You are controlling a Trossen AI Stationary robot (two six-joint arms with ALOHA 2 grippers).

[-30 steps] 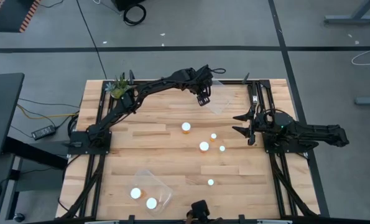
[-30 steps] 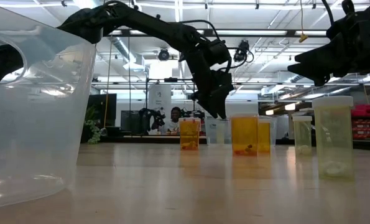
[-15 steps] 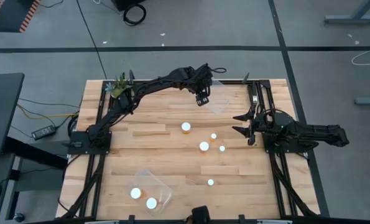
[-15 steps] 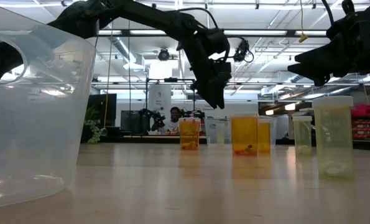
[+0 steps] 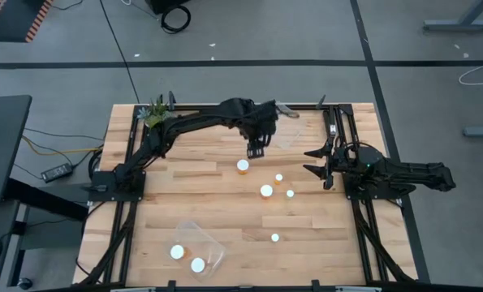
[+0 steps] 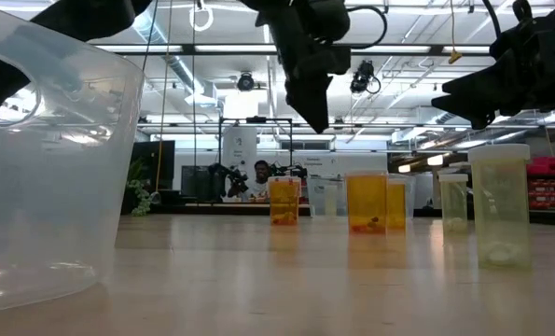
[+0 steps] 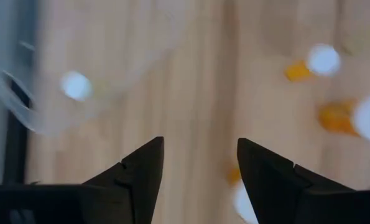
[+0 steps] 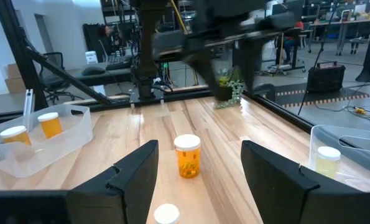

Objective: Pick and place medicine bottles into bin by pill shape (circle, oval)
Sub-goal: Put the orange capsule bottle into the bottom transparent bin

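Note:
Several amber medicine bottles with white caps stand upright on the wooden table: a wide one point(image 5: 243, 166), another wide one point(image 5: 266, 191), and narrow ones point(image 5: 278, 177), point(image 5: 290, 193), point(image 5: 275, 238). My left gripper point(image 5: 255, 151) hangs open and empty in the air, just on the far side of the wide bottle point(image 8: 187, 155); its fingers show apart in the left wrist view point(image 7: 200, 163). My right gripper point(image 5: 314, 162) waits open and empty at the table's right. A clear bin point(image 5: 204, 246) at the near left holds two bottles. A second clear bin point(image 5: 286, 128) at the far right holds one point(image 8: 326, 158).
A small green potted plant point(image 5: 154, 113) stands at the table's far left corner. Black frame rails point(image 5: 338, 130) run along the left and right edges. Bare wood lies between the near bin and the loose bottles. A person point(image 6: 261, 177) sits in the room behind.
My left gripper has gone from beside the far bin toward the table's near edge and a little left, and now hangs just on the far side of the wide bottle at the table's middle. The bottles and bins have kept still.

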